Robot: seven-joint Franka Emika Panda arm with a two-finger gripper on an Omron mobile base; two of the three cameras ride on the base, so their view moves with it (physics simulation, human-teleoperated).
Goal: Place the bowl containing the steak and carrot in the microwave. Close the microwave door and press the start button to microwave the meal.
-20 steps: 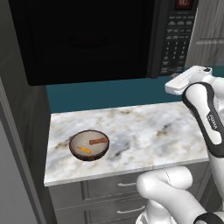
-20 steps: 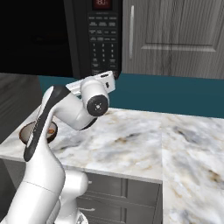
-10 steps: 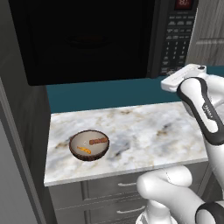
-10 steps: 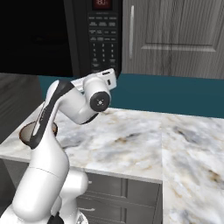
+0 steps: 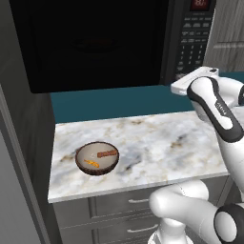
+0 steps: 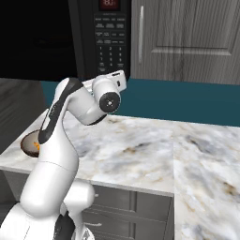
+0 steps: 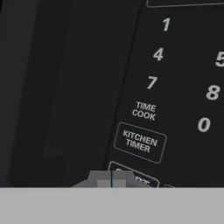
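Veined grey-white marble countertop (image 5: 157, 147) on grey drawer fronts, teal backsplash (image 5: 109, 102) behind, panelled grey cabinet (image 6: 187, 40) at 1 o'clock in the right base view. Above the counter, boxy black microwave (image 5: 95, 43), glossy dark microwave door (image 5: 90, 45) shut flat across its front, keypad panel (image 5: 193, 40) with red display at its right edge. On the marble at 8 o'clock in the left base view, round brown wooden-looking bowl (image 5: 97, 157) with pale interior, holding a reddish-brown strip and an orange sliver. Nothing between hand and keypad. White arm bent at the elbow, forearm raised, wrist levelled at the panel's lower rows. Gripper (image 7: 111, 178) pinched together, empty, tips against a rounded button below "KITCHEN TIMER" (image 7: 139, 141) at 6 o'clock in the hand view.
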